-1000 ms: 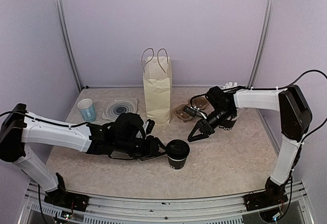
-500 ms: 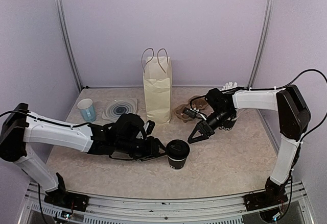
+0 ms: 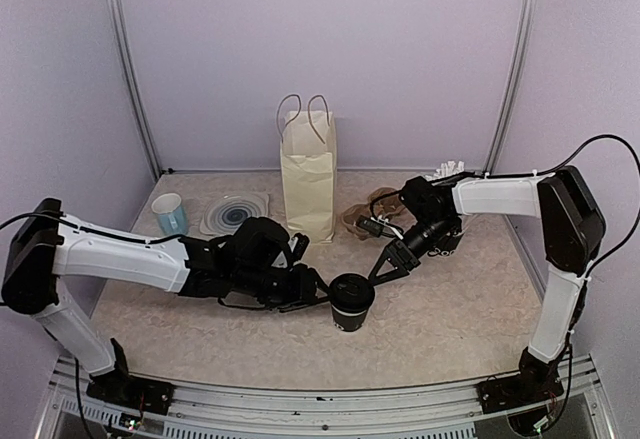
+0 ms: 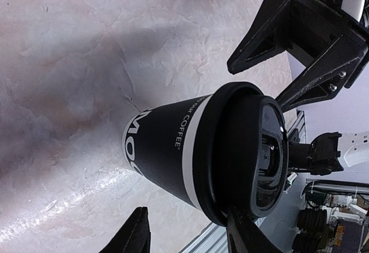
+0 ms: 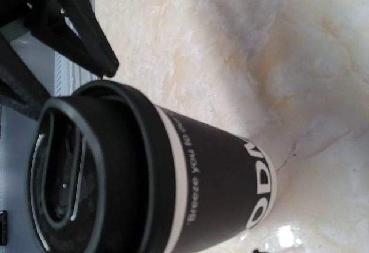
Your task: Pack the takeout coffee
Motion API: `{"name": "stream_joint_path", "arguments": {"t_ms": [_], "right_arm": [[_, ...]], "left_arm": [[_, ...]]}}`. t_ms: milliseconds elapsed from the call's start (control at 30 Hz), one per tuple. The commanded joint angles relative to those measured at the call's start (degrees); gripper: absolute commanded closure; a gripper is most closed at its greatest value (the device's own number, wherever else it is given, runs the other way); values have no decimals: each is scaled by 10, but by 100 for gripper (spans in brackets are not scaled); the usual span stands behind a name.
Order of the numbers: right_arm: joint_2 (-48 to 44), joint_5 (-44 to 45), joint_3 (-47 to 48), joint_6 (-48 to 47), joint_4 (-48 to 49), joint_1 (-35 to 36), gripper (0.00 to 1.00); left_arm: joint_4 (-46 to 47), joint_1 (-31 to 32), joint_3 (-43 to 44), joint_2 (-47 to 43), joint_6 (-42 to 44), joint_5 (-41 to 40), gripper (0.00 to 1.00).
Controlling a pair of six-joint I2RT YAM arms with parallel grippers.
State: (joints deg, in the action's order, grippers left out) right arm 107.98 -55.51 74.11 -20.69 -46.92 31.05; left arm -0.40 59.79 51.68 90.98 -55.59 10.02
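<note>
A takeout coffee [image 3: 352, 301], a black cup with white lettering and a black lid, stands upright on the table near the front; it fills the left wrist view [image 4: 196, 149] and the right wrist view [image 5: 173, 178]. My left gripper [image 3: 322, 294] is open at its left side, and one fingertip [image 4: 245, 230] lies against the lid's rim while the other stands apart. My right gripper [image 3: 383, 267] is open just right of the lid and holds nothing [image 4: 256, 83]. A second black cup [image 3: 447, 242] sits partly hidden behind the right arm.
A cream paper bag [image 3: 308, 181] with handles stands upright at the back centre. A brown cup carrier [image 3: 368, 216] lies to its right. A translucent blue cup [image 3: 170, 214] and a swirl-patterned plate [image 3: 235, 211] sit at the back left. White straws [image 3: 450, 168] show behind the right arm.
My right gripper has come down and to the left, close to the cup's lid. My left arm has edged slightly right along with the cup.
</note>
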Motion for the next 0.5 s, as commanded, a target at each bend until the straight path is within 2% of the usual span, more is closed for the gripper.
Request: {"name": "stream_joint_path", "arguments": {"t_ms": [0, 233, 467], "right_arm": [[25, 24, -4, 9, -8, 14, 53], [41, 96, -49, 34, 5, 17, 56], [39, 140, -64, 48, 19, 24, 57]], "left_arm": [[-115, 16, 25, 39, 46, -34, 56], [-246, 56, 31, 100, 49, -129, 61], [-280, 61, 40, 122, 34, -155, 61]]}}
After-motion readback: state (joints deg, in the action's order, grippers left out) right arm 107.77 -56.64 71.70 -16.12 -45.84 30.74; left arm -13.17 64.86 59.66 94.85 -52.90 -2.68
